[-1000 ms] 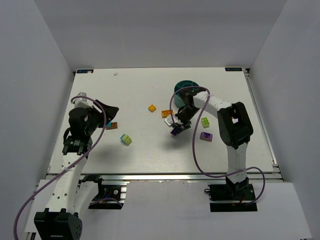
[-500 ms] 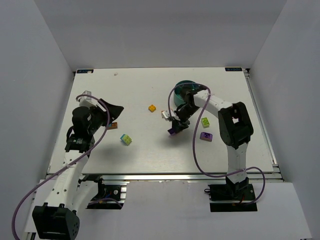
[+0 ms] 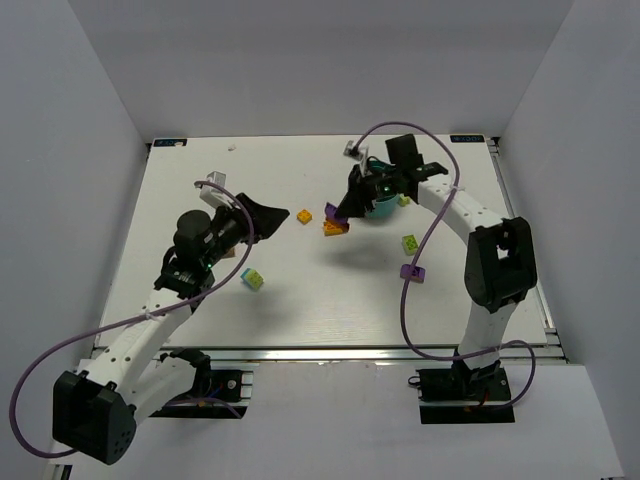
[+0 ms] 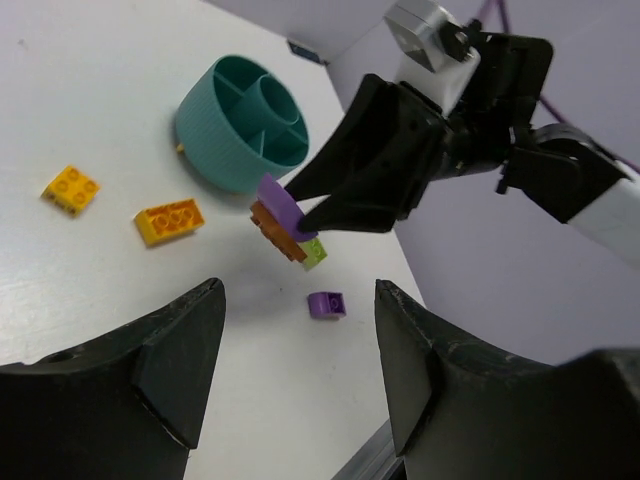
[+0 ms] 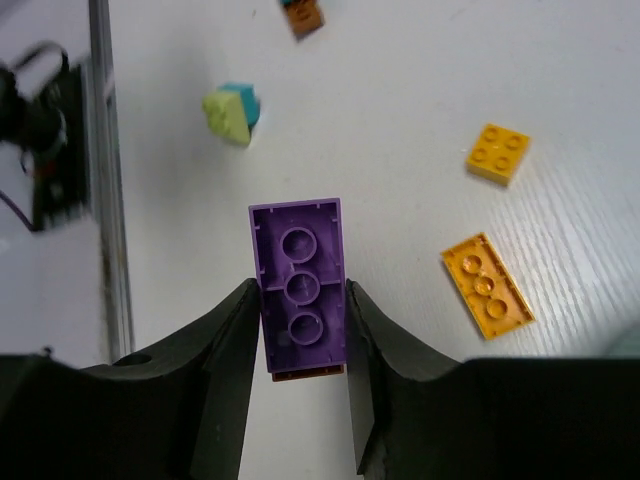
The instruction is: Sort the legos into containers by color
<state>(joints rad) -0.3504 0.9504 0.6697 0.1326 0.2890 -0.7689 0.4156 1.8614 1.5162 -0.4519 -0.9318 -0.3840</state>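
Observation:
My right gripper [image 3: 338, 212] is shut on a purple brick [image 5: 300, 282] with an orange piece [image 5: 305, 373] stuck under it, held in the air just left of the teal divided bowl [image 4: 243, 120]. The bowl is mostly hidden by the right arm in the top view [image 3: 385, 205]. My left gripper [image 3: 265, 215] is open and empty above the table's left-middle. On the table lie a yellow brick [image 3: 304, 215], an orange-yellow plate [image 3: 335, 229], a cyan-and-lime brick [image 3: 252, 279], a lime brick [image 3: 410, 243] and a small purple brick [image 3: 411, 272].
A small orange-brown brick [image 5: 302, 15] lies near the cyan-and-lime one [image 5: 233, 112]. The left arm's purple cable loops over the table's front left edge [image 3: 120, 320]. White walls enclose the table on three sides.
My right gripper has risen and swung back toward the bowl with the purple brick still in it. My left gripper has moved right, toward the middle of the table.

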